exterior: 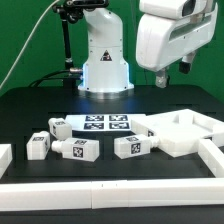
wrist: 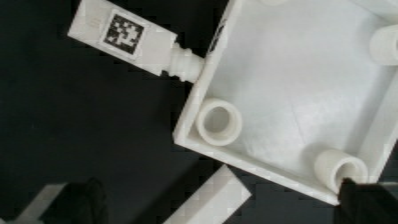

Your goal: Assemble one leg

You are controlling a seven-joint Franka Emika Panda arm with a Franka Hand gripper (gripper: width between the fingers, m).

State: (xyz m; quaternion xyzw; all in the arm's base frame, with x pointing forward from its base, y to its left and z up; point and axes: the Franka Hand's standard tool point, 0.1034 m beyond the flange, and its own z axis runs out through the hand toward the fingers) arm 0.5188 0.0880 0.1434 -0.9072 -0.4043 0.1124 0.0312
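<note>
Several legs lie on the black table in the exterior view: one (exterior: 133, 146) beside the large white square panel (exterior: 185, 130), others further toward the exterior view's left (exterior: 78, 150) (exterior: 38, 146) (exterior: 55, 128). My gripper (exterior: 172, 75) hangs high above the panel, open and empty. In the wrist view, one leg (wrist: 125, 32) with a marker tag points its peg end at the edge of the panel (wrist: 302, 70), whose corner sockets (wrist: 219, 120) face up. My gripper (wrist: 214, 212) shows only its dark fingertips (wrist: 63, 205), spread wide with nothing between them.
The marker board (exterior: 105, 124) lies flat in front of the arm's base (exterior: 104, 65). A white rail (exterior: 110, 190) borders the table's front, with more rail at the exterior view's right (exterior: 213, 160). A white strip (wrist: 214, 198) lies below the gripper.
</note>
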